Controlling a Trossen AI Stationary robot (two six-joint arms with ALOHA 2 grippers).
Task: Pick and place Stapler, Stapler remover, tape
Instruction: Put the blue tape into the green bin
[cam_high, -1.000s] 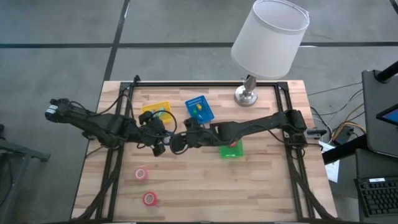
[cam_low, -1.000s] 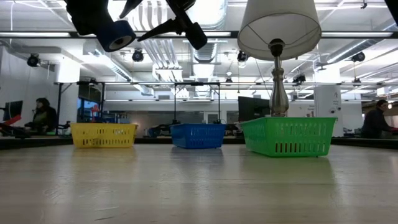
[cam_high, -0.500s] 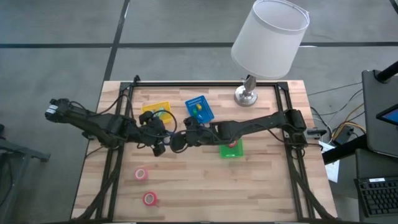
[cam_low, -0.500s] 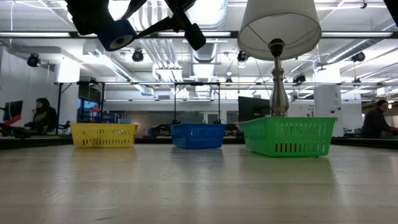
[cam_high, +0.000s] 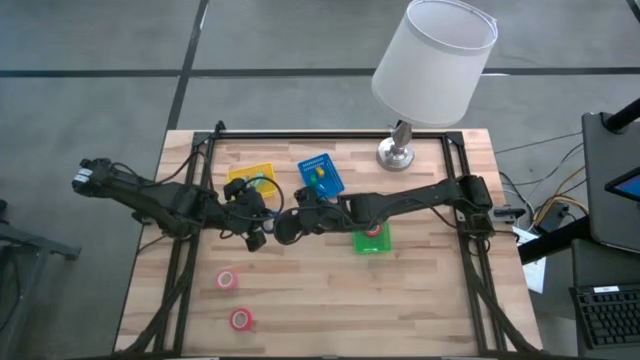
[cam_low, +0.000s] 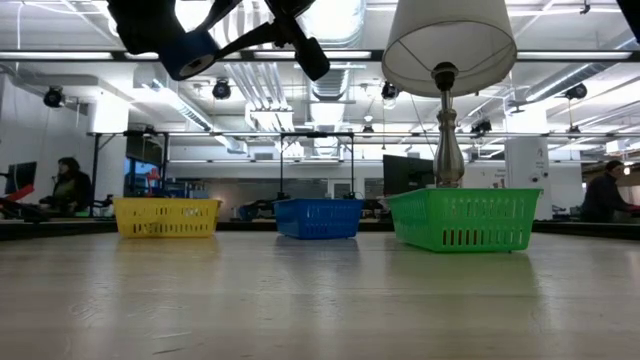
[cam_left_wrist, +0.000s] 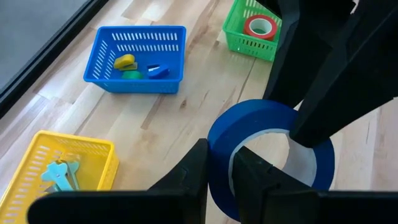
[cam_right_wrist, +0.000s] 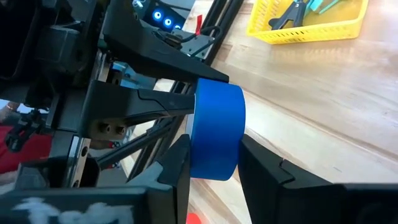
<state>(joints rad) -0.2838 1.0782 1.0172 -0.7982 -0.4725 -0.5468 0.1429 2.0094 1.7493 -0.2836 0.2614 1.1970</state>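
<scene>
Closing since before, your right end effector (cam_right_wrist: 208, 163) now grips the blue tape roll (cam_right_wrist: 216, 130), also clenched by the left end effector (cam_left_wrist: 217, 180): handover; release left next.

Both arms reach in from opposite sides and meet above the middle of the bench (cam_high: 420, 300), their wrists nearly level with each other and raised well clear of the surface. The left gripper (cam_high: 256, 236) points toward the right arm — its fingers (cam_left_wrist: 186, 180) are clamped across the wall of the blue tape roll (cam_left_wrist: 268, 158), one inside the ring and one outside. The right gripper (cam_high: 284, 229) faces it head-on, its two fingers (cam_right_wrist: 264, 165) straddling the same roll from the other side, one on each flat face; they now press it. The two grippers stand almost touching.
</scene>
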